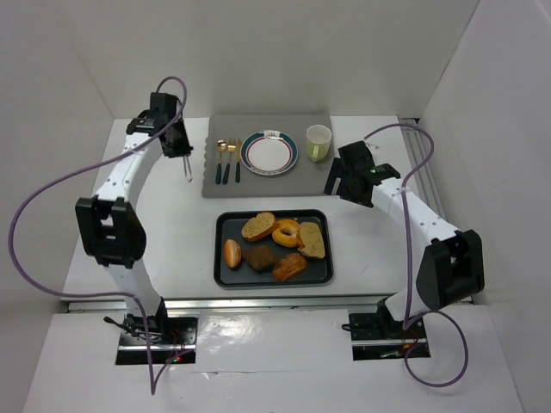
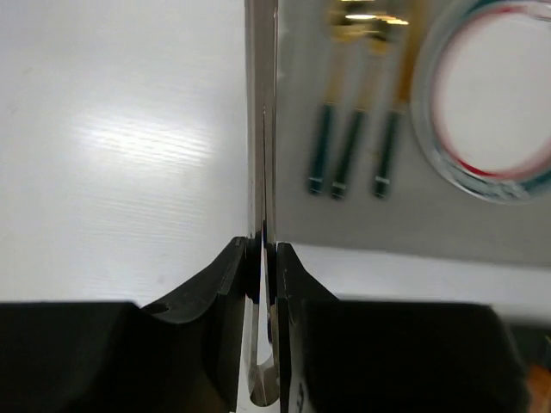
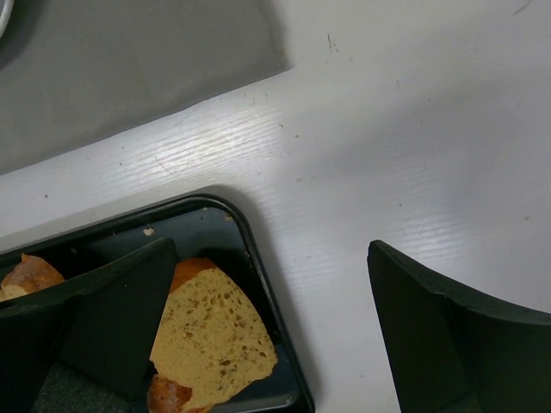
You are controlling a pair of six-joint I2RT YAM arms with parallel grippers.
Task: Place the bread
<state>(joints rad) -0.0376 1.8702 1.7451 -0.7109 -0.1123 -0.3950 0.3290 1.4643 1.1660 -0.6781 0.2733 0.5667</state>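
Note:
Several pieces of bread lie in a black tray [image 1: 224, 267] at the table's middle: a long roll [image 1: 257, 226], a ring-shaped one [image 1: 286, 232], a flat slice [image 1: 312, 239] and others. The slice [image 3: 211, 344] also shows in the right wrist view, in the tray's corner [image 3: 258, 249]. My left gripper [image 1: 176, 142] is at the back left, shut on thin metal tongs [image 1: 186, 168] that point down at the table. In the left wrist view the tongs' blades [image 2: 262, 129] are pressed together between the jaws of the left gripper [image 2: 263, 254]. My right gripper [image 1: 340, 181] hangs open over the tray's far right corner, holding nothing.
A grey mat [image 1: 215, 185] at the back carries a white plate [image 1: 269, 152] with a coloured rim, green-handled cutlery [image 1: 228, 159] to its left and a pale green cup [image 1: 318, 142] to its right. White walls enclose the table.

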